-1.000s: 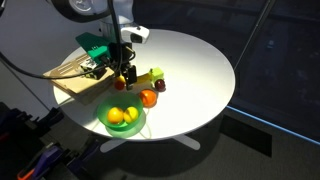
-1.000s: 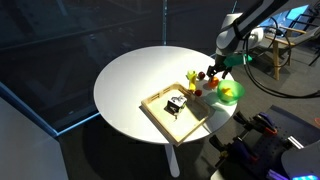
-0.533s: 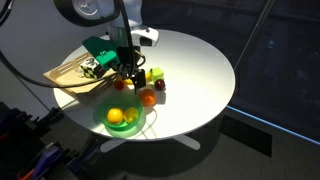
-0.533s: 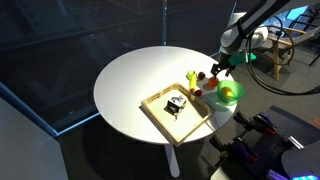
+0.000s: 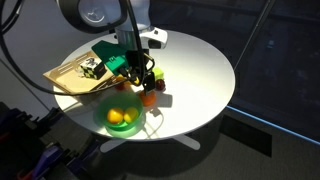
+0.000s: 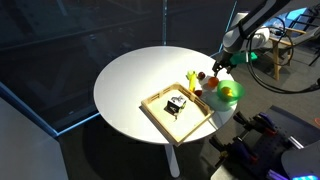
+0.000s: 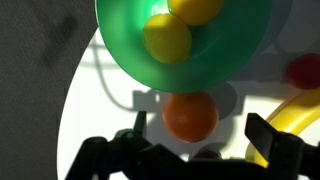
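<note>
Just above the orange (image 5: 148,98) hangs the gripper (image 5: 143,82), its jaws spread wide apart and clamped on nothing. From the wrist view the two dark fingers (image 7: 262,135) stand to either side of the orange, which sits between them on the white worktop (image 5: 200,60). How far the fingertips are above the fruit cannot be told from that angle. In an exterior view the gripper looks clear of it, with no contact showing. Close beside the orange, on the side away from the fingers in the wrist view, is a green bowl (image 7: 120,50), and the orange lies just outside its rim. Inside the bowl are two yellow fruits (image 7: 166,38) resting against each other. On the orange's other side, near the gripper, lies a yellow banana (image 7: 295,108), and a small red fruit (image 7: 304,70) sits just beyond it. Both rest on the worktop and are apart from the orange. A flat wooden tray (image 6: 165,122) lies farther off on the round worktop, well apart from the orange, with a small dark item (image 6: 175,105) inside it. The arm reaches in from the worktop's edge next to the bowl, and its green-marked wrist is tipped down over the cluster of fruit.
</note>
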`<act>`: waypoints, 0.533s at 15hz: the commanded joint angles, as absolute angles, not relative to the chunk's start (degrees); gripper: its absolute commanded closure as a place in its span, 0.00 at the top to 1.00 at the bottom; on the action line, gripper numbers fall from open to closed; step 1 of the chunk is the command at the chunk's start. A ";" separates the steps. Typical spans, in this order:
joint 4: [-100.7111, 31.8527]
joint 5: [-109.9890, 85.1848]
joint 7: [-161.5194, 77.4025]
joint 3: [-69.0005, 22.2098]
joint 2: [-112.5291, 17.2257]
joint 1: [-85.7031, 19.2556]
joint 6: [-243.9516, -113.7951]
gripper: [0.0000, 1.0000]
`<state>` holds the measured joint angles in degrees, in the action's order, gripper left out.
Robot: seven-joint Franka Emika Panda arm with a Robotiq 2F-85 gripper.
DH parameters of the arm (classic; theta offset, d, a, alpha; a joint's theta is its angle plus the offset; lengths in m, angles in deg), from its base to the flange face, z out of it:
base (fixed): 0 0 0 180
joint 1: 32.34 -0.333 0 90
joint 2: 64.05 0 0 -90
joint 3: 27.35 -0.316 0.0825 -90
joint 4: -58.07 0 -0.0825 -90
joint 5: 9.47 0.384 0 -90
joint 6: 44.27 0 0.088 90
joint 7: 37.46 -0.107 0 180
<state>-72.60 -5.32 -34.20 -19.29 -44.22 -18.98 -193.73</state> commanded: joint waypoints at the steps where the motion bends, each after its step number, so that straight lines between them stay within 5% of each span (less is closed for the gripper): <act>1: -69.64 -3.61 -31.96 -19.79 -42.12 -17.67 -192.40 1.00; 8: -65.72 -3.31 -30.86 -20.41 -37.88 -16.37 -191.74 1.00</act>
<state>-68.69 -5.23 -33.81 -19.30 -40.01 -18.06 -193.04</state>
